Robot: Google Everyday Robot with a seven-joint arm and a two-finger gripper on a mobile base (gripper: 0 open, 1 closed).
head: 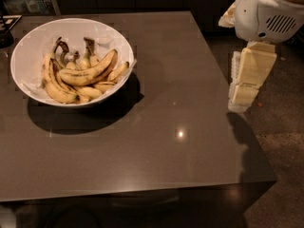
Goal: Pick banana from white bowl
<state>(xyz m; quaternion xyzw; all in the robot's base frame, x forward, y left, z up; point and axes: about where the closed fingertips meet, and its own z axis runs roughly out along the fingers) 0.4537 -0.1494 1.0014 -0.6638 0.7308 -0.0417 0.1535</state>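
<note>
The white bowl (33, 42) stands on the dark table at the far left. It holds several bananas. The banana (90, 72), long, curved and yellow with dark streaks, lies across the top of the pile, its tip pointing up and right. Smaller bananas with blackened stems lie under and behind it. My gripper (244, 87) hangs from the white arm housing (268, 13) over the table's right edge, well to the right of the bowl and not touching anything.
The dark grey table (161, 127) has its right edge just under the gripper and its front edge near the bottom of the view. Speckled floor (285, 151) lies to the right. Dark items sit at the far left corner (7, 30).
</note>
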